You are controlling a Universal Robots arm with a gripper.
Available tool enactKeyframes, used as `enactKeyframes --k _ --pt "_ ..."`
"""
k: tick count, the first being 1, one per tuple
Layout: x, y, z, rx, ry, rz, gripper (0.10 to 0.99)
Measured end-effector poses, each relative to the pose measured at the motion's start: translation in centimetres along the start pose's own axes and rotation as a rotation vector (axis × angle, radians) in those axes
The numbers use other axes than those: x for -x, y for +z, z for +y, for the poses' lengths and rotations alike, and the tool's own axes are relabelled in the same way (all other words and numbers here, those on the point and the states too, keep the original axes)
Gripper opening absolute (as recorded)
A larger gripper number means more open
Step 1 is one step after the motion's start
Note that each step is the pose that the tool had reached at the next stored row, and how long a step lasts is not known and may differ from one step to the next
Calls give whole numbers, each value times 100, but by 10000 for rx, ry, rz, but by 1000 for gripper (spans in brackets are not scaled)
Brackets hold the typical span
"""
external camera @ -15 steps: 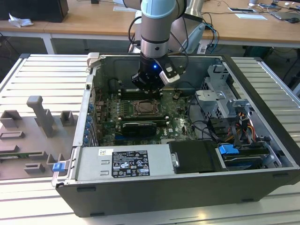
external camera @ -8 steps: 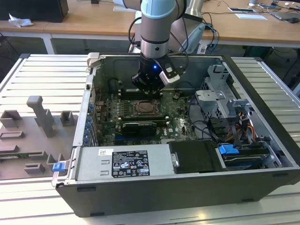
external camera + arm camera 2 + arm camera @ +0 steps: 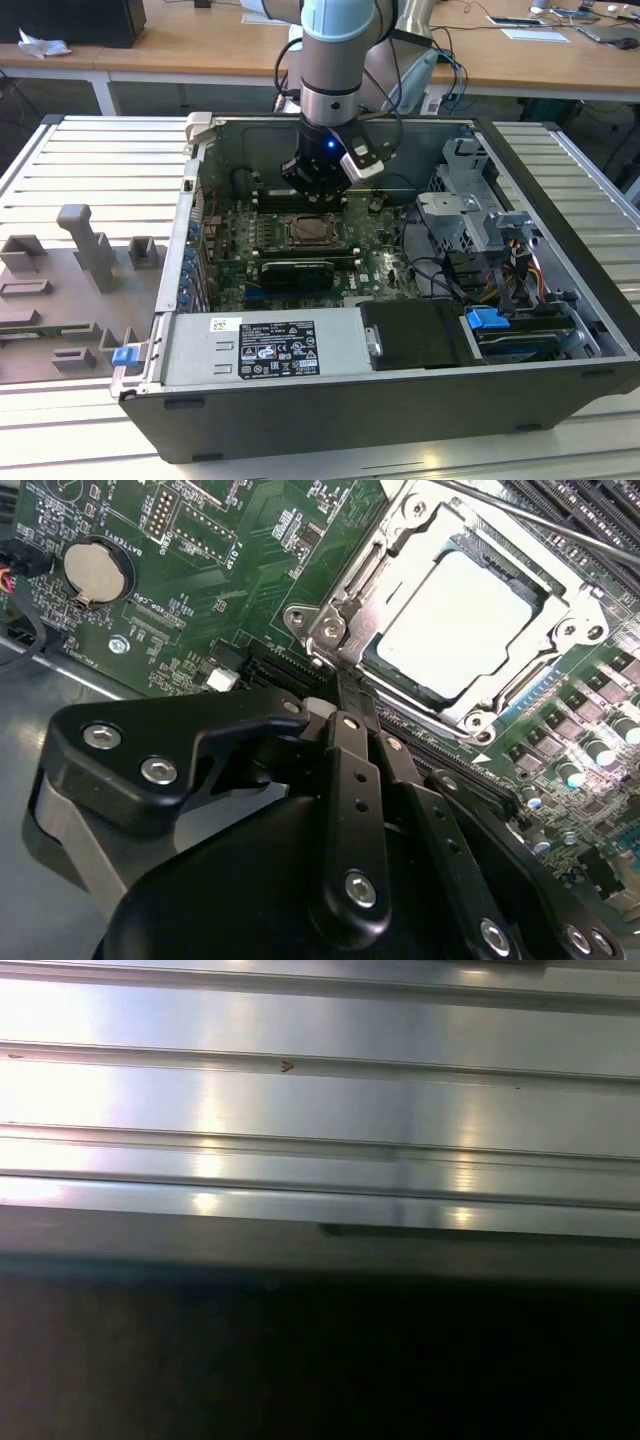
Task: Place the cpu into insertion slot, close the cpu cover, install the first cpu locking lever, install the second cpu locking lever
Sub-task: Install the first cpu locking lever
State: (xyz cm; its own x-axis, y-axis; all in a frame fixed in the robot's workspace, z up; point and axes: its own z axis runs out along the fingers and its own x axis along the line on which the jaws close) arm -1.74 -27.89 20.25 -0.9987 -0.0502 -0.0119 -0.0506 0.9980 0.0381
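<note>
Grey ribbed metal is seen as the table (image 3: 60, 150) on which an open computer case (image 3: 560, 180) is laid on its side. Inside the case, a green motherboard (image 3: 375, 245) is mounted flat, with a silver power supply (image 3: 265, 345) boxed along the near wall and a drive cage (image 3: 470, 215) at the exterior view's right. The black gripper (image 3: 318, 182) is held low inside the case, just behind the insertion slot (image 3: 312, 230).

In the second wrist view, the gripper's black fingers (image 3: 345, 770) are brought together, nothing being held between them, and their tips lie at the corner of the socket. Just beyond the fingertips, the cpu (image 3: 455, 620) is seated flat in the insertion slot, and the cpu cover (image 3: 400, 540) is laid down around it. A round coin battery (image 3: 92, 570) is set in its holder well off to the side of the fingers.
</note>
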Motion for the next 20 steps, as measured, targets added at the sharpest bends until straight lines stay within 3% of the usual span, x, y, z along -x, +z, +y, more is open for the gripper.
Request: enactKeyframes --k 4,15,20 --pt "2 -52 3 5 0 0 106" --pt "9 15 0 -8 -1 4 106" --pt "15 6 6 86 1 -10 106"
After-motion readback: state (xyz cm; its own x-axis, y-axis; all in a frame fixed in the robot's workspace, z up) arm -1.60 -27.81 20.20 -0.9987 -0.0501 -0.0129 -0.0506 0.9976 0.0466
